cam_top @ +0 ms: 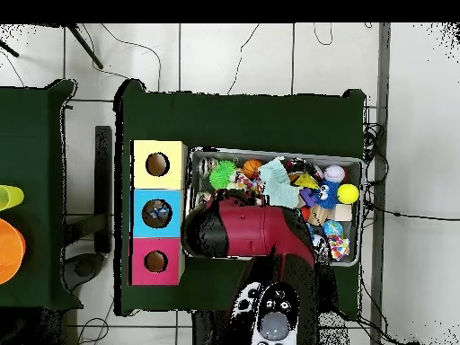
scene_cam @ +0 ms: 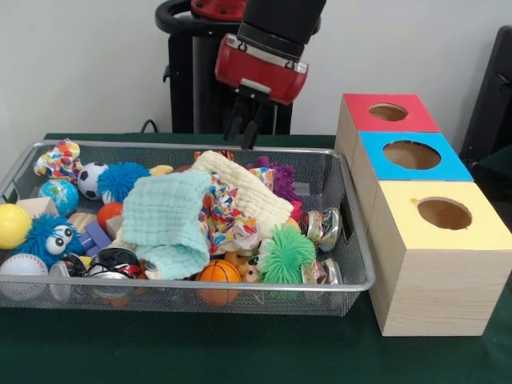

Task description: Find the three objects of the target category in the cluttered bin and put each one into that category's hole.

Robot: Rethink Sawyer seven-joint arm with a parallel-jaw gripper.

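At upper centre of the front view, gripper (scene_cam: 246,128) hanging above the far rim of the wire bin (scene_cam: 192,285), dark fingers (scene_cam: 236,120) pointing down with a narrow gap between them — nothing held.

In the bin, a jumble: mint cloth (scene_cam: 166,220) draped across the middle, cream cloth (scene_cam: 248,192) behind it, patterned fabric (scene_cam: 226,216) between. Toward the lower right of the heap, green spiky ball (scene_cam: 286,254) and small basketball (scene_cam: 218,272). At left, blue fuzzy ball (scene_cam: 122,179), soccer ball (scene_cam: 91,179), globe ball (scene_cam: 60,195), yellow ball (scene_cam: 12,225), baseball (scene_cam: 22,272).

At right of the frame, three wooden boxes in a row, touching — red-topped (scene_cam: 388,113) farthest, blue-topped (scene_cam: 412,155) between, yellow-topped (scene_cam: 444,214) nearest, each with a round hole. Target category not evident.

From overhead, red arm (cam_top: 256,232) covering the bin's lower left part.
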